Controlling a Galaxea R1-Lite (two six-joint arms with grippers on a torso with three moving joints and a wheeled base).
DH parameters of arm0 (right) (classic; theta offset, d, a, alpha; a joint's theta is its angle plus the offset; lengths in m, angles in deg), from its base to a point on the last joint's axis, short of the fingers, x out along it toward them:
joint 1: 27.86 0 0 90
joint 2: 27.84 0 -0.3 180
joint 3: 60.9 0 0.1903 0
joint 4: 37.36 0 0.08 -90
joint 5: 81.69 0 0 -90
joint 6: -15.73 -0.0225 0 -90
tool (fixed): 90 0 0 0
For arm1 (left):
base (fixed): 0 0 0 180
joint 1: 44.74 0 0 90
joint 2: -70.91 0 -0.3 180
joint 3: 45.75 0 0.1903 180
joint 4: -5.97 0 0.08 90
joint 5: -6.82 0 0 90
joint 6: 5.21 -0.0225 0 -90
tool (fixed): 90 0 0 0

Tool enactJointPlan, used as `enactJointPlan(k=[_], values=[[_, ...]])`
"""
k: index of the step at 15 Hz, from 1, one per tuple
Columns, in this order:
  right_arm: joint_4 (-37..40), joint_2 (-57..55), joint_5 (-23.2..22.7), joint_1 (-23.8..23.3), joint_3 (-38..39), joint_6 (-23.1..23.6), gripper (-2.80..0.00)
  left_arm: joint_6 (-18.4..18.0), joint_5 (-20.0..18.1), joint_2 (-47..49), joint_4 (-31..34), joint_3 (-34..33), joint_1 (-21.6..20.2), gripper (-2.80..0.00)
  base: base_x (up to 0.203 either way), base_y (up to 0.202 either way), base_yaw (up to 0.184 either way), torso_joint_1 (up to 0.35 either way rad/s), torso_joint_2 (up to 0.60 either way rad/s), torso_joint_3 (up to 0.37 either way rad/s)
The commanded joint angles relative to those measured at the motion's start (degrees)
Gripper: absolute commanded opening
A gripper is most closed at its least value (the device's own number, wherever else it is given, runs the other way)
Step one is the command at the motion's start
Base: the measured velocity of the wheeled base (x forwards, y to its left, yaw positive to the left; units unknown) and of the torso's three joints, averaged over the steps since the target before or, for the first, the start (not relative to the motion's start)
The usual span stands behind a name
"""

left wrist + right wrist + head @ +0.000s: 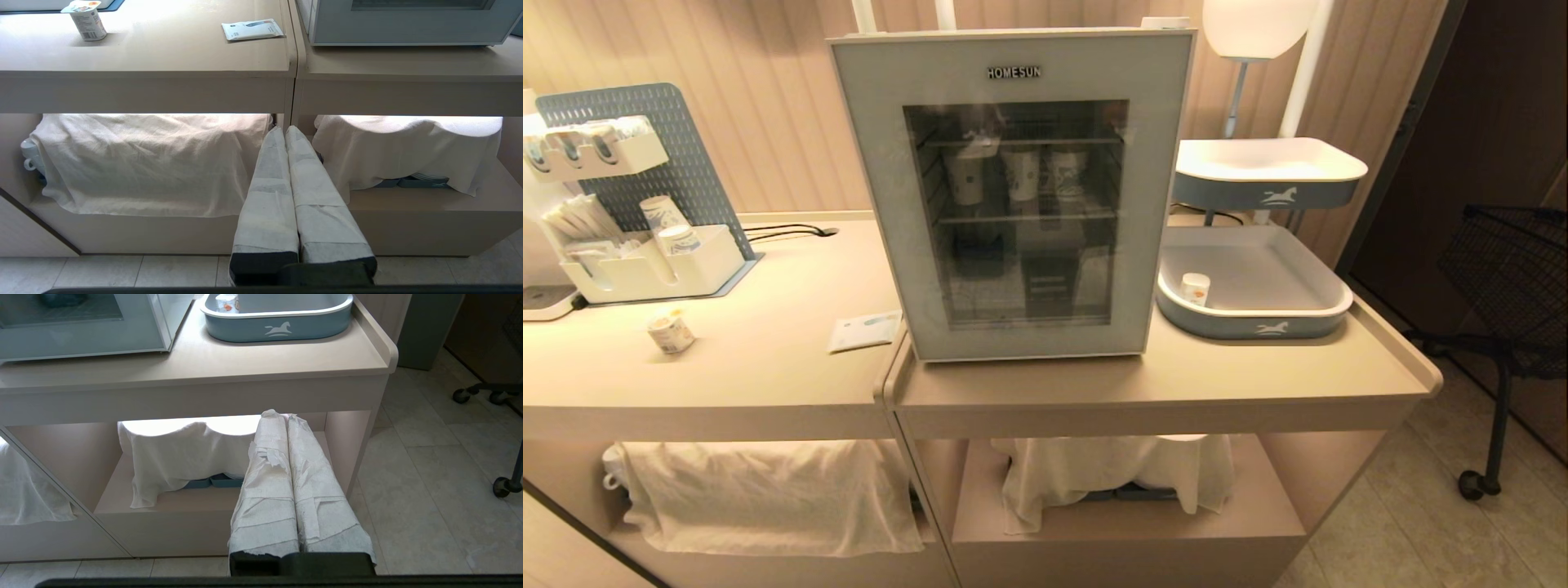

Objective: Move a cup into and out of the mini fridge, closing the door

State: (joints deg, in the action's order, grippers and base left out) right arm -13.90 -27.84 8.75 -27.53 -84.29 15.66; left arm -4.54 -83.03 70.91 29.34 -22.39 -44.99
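Behind the dark glass of the door (1013, 204) you can make out pale cups on the upper wire shelf, but their prints are too dim to tell. White cloths (768, 490) on the shelf under the bench (768, 376) hide most of what lies beneath. At the bench's far left edge, the pegboard organiser (629, 204) is cut off.

The cup (671, 331) stands left of the mini fridge (1013, 196).
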Motion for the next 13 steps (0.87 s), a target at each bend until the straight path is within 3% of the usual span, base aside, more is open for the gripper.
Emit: enactJointPlan(k=[1, 13], values=[[-0.01, -0.09, 0.00, 0.02, 0.02, -0.01, -2.80, 0.03, 0.02, 0.00, 0.00, -0.09, -0.02, -2.80, 0.000, 0.000, 0.000, 0.000, 0.00, 0.000], [-0.01, -0.13, 0.00, -0.02, 0.01, -0.19, -2.80, 0.05, 0.02, 0.00, 0.00, -0.09, -0.02, -2.80, 0.000, 0.000, 0.000, 0.000, 0.00, 0.000]])
